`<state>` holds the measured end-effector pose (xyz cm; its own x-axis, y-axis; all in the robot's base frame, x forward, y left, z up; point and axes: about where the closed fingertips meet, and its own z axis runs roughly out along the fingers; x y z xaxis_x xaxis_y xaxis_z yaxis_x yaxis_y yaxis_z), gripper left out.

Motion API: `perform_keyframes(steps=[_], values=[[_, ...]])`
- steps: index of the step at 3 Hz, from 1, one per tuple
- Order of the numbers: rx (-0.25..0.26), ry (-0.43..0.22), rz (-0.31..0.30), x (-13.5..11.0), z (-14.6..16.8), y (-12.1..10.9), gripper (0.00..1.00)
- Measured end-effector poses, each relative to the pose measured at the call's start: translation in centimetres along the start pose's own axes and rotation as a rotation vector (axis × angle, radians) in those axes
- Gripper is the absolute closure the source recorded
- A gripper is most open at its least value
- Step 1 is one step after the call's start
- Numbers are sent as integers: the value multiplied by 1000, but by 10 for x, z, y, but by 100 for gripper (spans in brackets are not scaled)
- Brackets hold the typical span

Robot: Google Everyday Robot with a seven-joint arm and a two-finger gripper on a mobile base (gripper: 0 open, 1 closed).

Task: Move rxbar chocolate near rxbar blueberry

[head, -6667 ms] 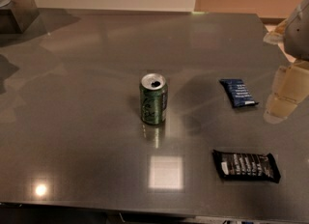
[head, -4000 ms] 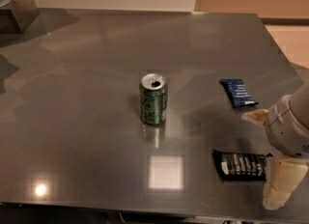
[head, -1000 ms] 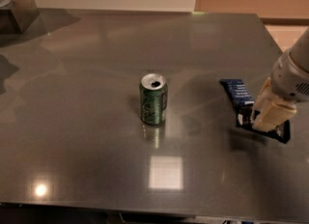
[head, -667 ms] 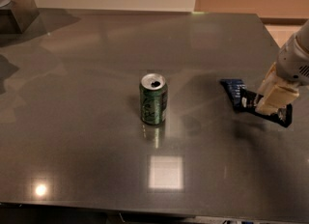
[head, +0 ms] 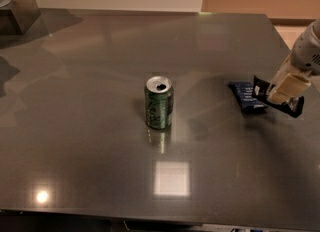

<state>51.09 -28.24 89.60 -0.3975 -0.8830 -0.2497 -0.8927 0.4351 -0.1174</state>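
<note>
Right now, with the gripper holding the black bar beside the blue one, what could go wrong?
The rxbar chocolate, held tilted in the gripper, hangs close to the rxbar blueberry; lowering it may land on or push that bar. Both are near the right edge of the table; a slipping bar could fall off.

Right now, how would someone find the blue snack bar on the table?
Start at the big grey table and go right from the green can. The blue snack bar lies flat near the right edge, just left of the tool, which holds the black bar. Unlike that one, it's blue and lying free.
</note>
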Motion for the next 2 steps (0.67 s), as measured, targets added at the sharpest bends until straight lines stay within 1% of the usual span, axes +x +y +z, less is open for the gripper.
perform_keyframes(steps=[1, 2], values=[[41, -9, -2, 1, 2, -4, 36], [45, -12, -3, 0, 3, -5, 13]])
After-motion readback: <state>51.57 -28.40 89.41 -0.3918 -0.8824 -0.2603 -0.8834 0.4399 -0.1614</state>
